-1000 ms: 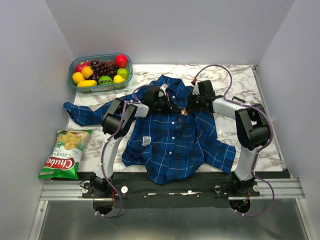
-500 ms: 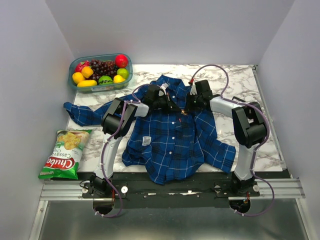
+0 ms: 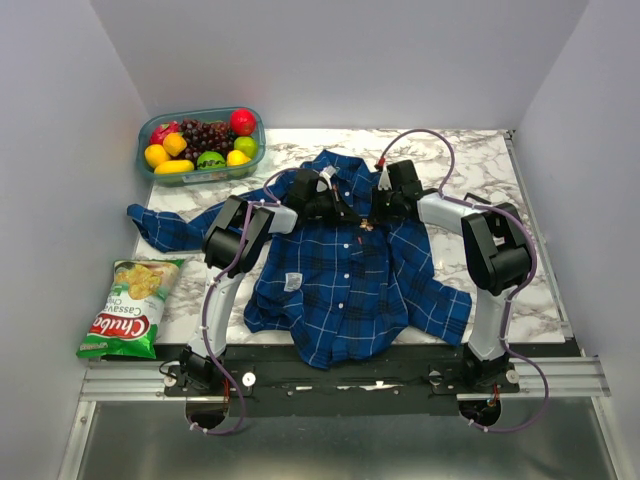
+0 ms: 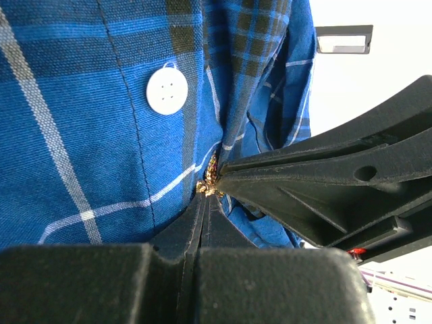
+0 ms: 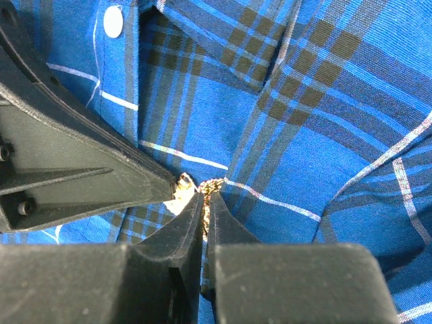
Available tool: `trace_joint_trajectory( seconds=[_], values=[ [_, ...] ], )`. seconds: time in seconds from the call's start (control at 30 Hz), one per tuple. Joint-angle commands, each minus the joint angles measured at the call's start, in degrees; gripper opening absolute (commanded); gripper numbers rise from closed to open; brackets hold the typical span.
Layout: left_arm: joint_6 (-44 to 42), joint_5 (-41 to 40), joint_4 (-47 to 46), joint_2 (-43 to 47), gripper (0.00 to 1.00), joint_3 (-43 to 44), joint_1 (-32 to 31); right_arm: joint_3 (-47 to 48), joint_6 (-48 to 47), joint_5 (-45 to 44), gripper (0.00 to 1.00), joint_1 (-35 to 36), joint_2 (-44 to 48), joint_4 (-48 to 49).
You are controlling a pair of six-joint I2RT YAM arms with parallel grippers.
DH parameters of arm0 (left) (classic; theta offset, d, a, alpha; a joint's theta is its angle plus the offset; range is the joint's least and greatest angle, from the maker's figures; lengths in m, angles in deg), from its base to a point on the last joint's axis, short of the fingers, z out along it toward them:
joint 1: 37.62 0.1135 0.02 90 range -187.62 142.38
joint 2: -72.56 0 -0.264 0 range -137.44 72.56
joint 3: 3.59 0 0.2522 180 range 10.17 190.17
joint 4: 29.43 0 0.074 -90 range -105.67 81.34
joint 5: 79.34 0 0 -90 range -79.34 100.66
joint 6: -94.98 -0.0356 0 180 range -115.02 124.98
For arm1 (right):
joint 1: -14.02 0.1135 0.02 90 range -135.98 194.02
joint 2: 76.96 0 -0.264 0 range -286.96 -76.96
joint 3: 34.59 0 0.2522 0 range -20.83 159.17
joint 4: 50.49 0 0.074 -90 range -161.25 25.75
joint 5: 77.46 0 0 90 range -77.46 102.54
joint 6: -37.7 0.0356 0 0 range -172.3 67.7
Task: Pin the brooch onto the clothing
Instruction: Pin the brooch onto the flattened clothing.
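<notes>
Both tools meet on the shirt [image 3: 345, 290] just below its collar [image 3: 335, 172], tip to tip.

- Brooch [image 4: 210, 178]: a tiny gold-brown speck on the front panel just below the collar, beside the button strip and wedged where the two tips meet. It shows only in part.
- Left tool [image 4: 204, 202]: fingers pressed together, tip against the brooch and a raised fold of cloth. I cannot tell if cloth is caught between them.
- Right tool [image 5: 205, 199]: fingers drawn to a thin slit, tips at the brooch. I cannot tell whether they pinch it or only touch it.

Risks, as I judge them:
1. The brooch is very small against my tips, so a slightly off squeeze could flick it out onto the cloth below the collar.
2. If my left tool lets the fold go slack, the pin could skate over the weave instead of piercing it.
3. The tips are crowded, so one could knock the other and drag the shirt across the surface [image 3: 480, 160].
4. The pin could catch both layers.

Writing: the chip bag [image 3: 125, 305], far left of the collar, reads "Chub…" and "Cassava". The white shirt tag [image 3: 292, 283] below the collar is unreadable.
</notes>
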Motion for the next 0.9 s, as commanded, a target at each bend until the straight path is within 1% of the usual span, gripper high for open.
trace_joint_trajectory(
  seconds=[0.0, 0.13, 0.17, 0.23, 0.3, 0.33, 0.43, 0.5, 0.53, 0.63, 0.7, 0.87],
  values=[
    [-0.9, 0.8, 0.6, -1.2, 0.0, 0.4, 0.2, 0.5, -0.5, -1.4, 0.14, 0.7, -1.6, -1.6],
    [-2.5, -1.0, 2.4, -0.1, 0.0, -0.2, 0.2, 0.4, -0.4, -1.6, 0.13, 0.7, -1.6, -1.4],
    [-3.0, -2.1, 2.7, 0.2, 0.0, -0.6, 0.2, 0.3, -0.4, -1.7, 0.12, 0.7, -1.5, -1.4],
    [-4.1, -3.1, 4.4, 1.2, 0.0, -1.0, 0.2, 0.0, -0.3, -1.9, 0.05, 0.7, -1.3, -1.1],
    [-5.8, -4.6, 5.8, 2.0, 0.05, -1.6, 0.2, -0.2, -0.2, -2.0, 0.02, 0.7, -1.2, -0.9],
    [-6.4, -5.3, 6.5, 2.8, 0.11, -1.8, 0.2, -0.5, -0.2, -2.0, 0.01, 0.7, -1.0, -0.8],
    [-9.4, -7.6, 9.3, 4.4, 0.2, -2.3, 0.1, -1.0, 0.0, -2.4, 0.0, 0.7, -0.7, -0.3],
    [-11.1, -8.3, 10.9, 4.7, 0.23, -2.4, -0.1, -1.9, 0.4, -2.4, 0.0, 0.7, 0.0, 0.7],
    [-11.5, -8.4, 11.4, 4.9, 0.27, -2.2, -0.1, -2.3, 0.5, -2.3, 0.0, 0.7, 0.2, 1.1],
    [-13.5, -10.3, 14.2, 5.2, 0.33, -1.5, -0.9, -3.1, 1.1, -1.8, 0.0, 0.7, 0.8, 2.2],
    [-14.9, -11.2, 17.3, 5.1, 0.34, -0.5, -1.9, -3.2, 1.5, -1.6, 0.0, 0.7, 0.8, 2.5],
    [-17.5, -12.7, 20.6, 4.6, 0.35, 1.4, -2.8, -3.8, 2.4, -2.1, 0.0, 0.7, 1.0, 3.2]
  ],
)
